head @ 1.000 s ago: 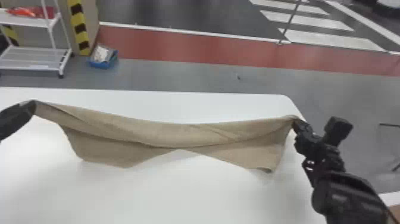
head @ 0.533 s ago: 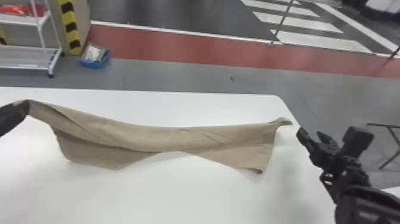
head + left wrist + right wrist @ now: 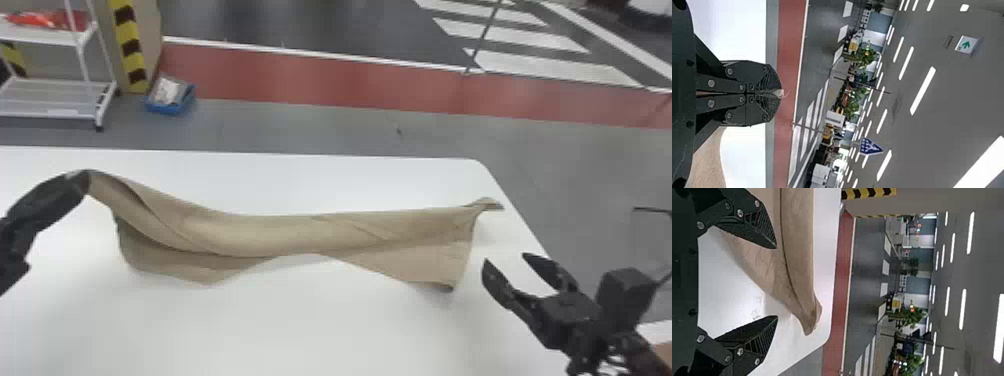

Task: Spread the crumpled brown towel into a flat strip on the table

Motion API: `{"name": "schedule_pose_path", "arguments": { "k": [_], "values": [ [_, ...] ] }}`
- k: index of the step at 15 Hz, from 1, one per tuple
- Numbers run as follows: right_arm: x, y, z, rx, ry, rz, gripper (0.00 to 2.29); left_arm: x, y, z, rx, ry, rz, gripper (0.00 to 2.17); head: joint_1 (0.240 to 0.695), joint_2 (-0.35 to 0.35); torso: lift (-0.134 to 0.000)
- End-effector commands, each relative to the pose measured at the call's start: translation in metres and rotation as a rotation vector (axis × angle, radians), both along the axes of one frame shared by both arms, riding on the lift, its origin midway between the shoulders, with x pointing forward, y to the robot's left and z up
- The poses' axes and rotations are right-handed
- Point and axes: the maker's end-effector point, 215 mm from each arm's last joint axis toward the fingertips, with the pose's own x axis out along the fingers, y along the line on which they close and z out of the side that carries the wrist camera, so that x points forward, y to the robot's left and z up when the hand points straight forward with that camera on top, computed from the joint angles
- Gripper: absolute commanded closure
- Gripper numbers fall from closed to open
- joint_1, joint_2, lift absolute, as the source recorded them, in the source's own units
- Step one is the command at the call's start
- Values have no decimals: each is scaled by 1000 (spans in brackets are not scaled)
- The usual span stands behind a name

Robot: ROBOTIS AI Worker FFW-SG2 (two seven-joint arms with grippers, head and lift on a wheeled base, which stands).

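Observation:
The brown towel (image 3: 300,235) stretches across the table, folded along its length, its right corner resting near the table's right edge. My left gripper (image 3: 87,181) holds its left corner raised above the table. In the left wrist view the left gripper (image 3: 782,93) is closed on a small bit of cloth at its tips, and more towel (image 3: 709,164) hangs beside it. My right gripper (image 3: 507,257) stands open to the right of the towel, apart from it. The right wrist view shows the right gripper (image 3: 777,282) with spread fingers and the towel (image 3: 799,258) beyond them.
The white table (image 3: 280,330) has its rounded far right corner just past the towel's right end. Beyond it on the floor are a white shelf rack (image 3: 55,97) and a blue bin (image 3: 170,102), both at the left.
My right gripper has let go of the towel's right corner, opened and drawn back to the right and nearer. That corner has dropped onto the table. More of the left arm shows, with the left corner still held.

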Motion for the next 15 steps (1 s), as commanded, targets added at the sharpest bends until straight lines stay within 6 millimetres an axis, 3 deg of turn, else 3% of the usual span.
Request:
{"name": "schedule_pose_path", "arguments": {
  "k": [1,4,7,9,15],
  "values": [
    [-9,20,-10,-93,14,68,363,0,-5,-4,-7,7,-5,1798,695,-219,-124],
    [-17,39,-7,-195,-28,160,441,0,-6,-3,-9,3,-7,1798,695,-191,-124],
    [-18,36,-27,-226,-18,178,441,2,-7,-6,-10,9,-10,1798,695,-181,-124],
    [-16,48,-50,-265,5,214,441,2,-9,-8,-9,12,-13,1798,695,-182,-124],
    [-9,64,-73,-316,18,238,441,0,-6,-11,-2,15,-14,1798,695,-161,-124]
  ]
}}
